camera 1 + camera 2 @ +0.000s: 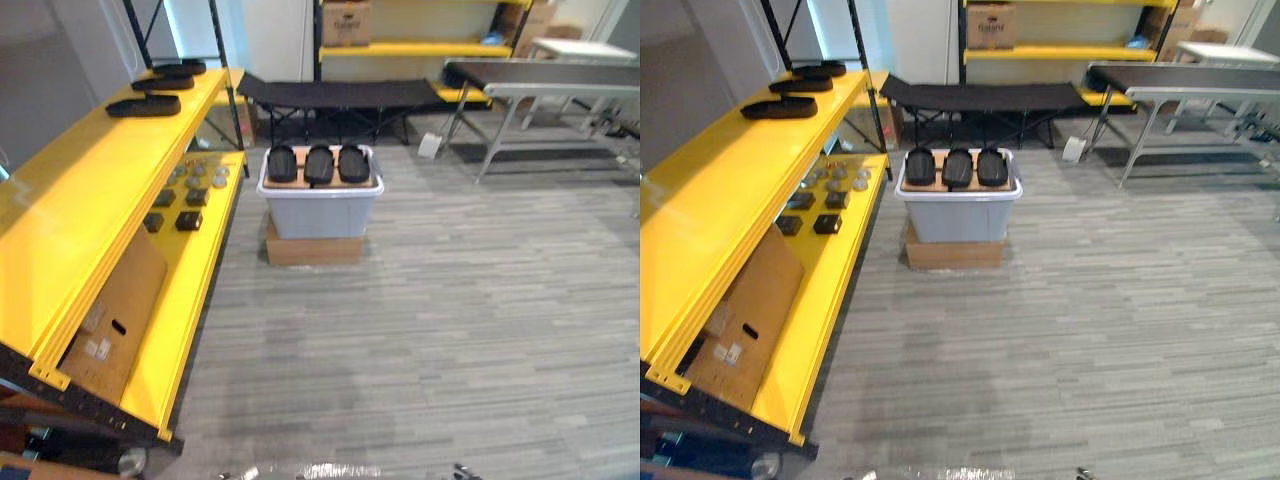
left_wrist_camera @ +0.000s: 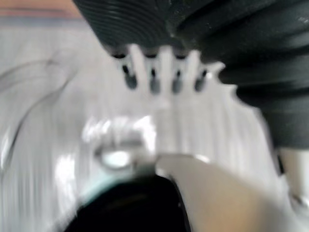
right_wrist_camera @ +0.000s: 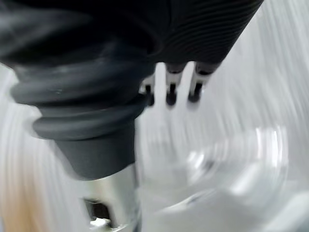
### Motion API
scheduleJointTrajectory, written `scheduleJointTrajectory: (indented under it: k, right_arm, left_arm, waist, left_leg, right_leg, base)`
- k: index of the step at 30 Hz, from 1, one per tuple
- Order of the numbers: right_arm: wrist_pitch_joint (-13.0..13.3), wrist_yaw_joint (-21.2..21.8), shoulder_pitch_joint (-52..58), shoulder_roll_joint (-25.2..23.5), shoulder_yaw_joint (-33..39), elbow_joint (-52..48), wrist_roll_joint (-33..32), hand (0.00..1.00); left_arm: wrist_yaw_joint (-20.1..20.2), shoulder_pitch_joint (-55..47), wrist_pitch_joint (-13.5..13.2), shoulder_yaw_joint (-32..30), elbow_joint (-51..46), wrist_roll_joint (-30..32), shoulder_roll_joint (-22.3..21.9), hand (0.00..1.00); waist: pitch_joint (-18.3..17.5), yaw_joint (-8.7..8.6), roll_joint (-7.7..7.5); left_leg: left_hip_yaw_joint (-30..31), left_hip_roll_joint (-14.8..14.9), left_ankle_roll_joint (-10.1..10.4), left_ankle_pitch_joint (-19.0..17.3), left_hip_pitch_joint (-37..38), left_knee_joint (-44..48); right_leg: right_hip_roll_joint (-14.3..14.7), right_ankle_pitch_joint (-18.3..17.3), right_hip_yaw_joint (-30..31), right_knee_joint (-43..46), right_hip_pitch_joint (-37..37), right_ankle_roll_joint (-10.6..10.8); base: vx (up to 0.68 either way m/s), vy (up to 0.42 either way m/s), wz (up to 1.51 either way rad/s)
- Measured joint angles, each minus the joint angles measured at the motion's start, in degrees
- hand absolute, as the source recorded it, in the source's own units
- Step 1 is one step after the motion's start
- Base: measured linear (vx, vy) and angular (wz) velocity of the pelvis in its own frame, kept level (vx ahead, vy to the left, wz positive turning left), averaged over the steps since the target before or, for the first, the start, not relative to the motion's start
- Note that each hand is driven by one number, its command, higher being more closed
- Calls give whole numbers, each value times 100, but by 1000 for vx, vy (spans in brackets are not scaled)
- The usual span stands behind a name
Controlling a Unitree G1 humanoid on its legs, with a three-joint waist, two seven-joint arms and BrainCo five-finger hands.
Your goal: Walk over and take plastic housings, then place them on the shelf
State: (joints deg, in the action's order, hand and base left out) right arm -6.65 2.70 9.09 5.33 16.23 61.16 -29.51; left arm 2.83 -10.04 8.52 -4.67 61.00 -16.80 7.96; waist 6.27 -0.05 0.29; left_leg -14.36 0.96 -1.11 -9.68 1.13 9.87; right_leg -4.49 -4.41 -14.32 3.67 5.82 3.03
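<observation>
Fingers straight and relaxed, left hand [image 2: 166, 60], right hand [image 3: 172, 78], touching nothing

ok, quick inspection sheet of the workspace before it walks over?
Surface: yellow top shelf on the left, near part bare.
Job's things: three black housings on top of the grey bin; three more housings at the shelf's far end.
Clutter: small dark parts and a cardboard box on the lower shelf.
Hands: left hand and right hand, fingers straight, holding nothing.
Cables: nothing seen.
Surroundings: grey floor; cardboard box under the bin; black cot and grey table beyond.
</observation>
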Motion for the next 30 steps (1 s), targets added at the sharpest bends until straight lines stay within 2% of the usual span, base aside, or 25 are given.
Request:
scheduleJointTrajectory:
  k: [1, 5, 8, 13, 19, 23, 26, 28, 30]
  right_arm:
    - [0, 18, -39, -126, 361, 100, -168, 0]
    - [18, 16, -39, -231, 462, 117, -169, 0]
    - [23, 16, -204, -267, 461, 111, -141, 0]
    - [68, -13, -362, -347, 460, 111, -89, 0]
    - [85, -6, -494, -380, 459, 101, 110, 0]
    - [475, -8, -494, -440, 450, 101, 88, 0]
    - [930, -12, -478, -495, 416, 96, 89, 0]
    - [1068, -24, -436, -500, 334, 88, 90, 0]
    - [1074, -29, -394, -500, 332, 86, 38, 0]
  left_arm:
    - [-83, 74, 40, -96, 102, -138, -68, 0]
    - [-167, 117, 31, -148, 106, -134, -85, 0]
    - [-189, 157, 38, -146, 112, -246, -82, 0]
    - [-281, 218, 147, -136, 119, -351, -51, 0]
    - [-384, 232, 139, -133, 111, -472, -45, 0]
    - [-494, 230, 117, -133, 110, -460, -62, 0]
    - [-525, 204, 17, -136, 107, -469, -77, 0]
    - [-568, 193, -9, -136, 107, -472, -82, 0]
    - [-638, 168, -96, -138, 103, -473, -97, 0]
  waist:
    - [33, -10, 35]
    - [74, -18, -40]
    - [86, -14, -50]
    - [181, -31, -64]
    - [279, -35, -93]
    - [282, -40, -88]
    - [282, -45, -89]
    - [283, -54, -90]
    - [282, -55, -95]
  left_leg:
    - [-177, -57, 6, 222, 120, -346]
    - [-259, -163, -5, 380, 616, -870]
    - [-372, -203, 43, 456, 794, -1163]
    - [-393, -229, 107, 500, 1010, -1387]
    - [-431, -250, 122, 491, 1099, -1434]
    - [-432, -248, 125, 489, 1102, -1434]
    - [-503, -253, 125, 489, 1122, -1437]
    - [-517, -256, 124, 489, 1154, -1443]
    - [-525, -266, 121, 490, 1173, -1448]
  right_leg:
    - [-45, 144, -18, -253, 26, 59]
    - [-50, 313, -112, -503, 390, 140]
    - [-43, 317, -137, -546, 421, 153]
    - [-43, 317, -269, -557, 513, 363]
    - [-57, 324, -305, -543, 552, 374]
    - [-56, 324, -306, -541, 553, 373]
    - [-60, 323, -291, -541, 537, 370]
    - [-61, 319, -289, -541, 542, 362]
    - [-67, 298, -290, -540, 548, 328]
  base:
    - [145, 73, -10]
    - [161, 37, -9]
    - [99, 24, -17]
    - [57, 24, -1]
    - [-1, 4, -1]
    - [-35, -9, -1]
    - [-113, -9, -11]
    - [-102, -4, -9]
    - [-94, -4, -5]
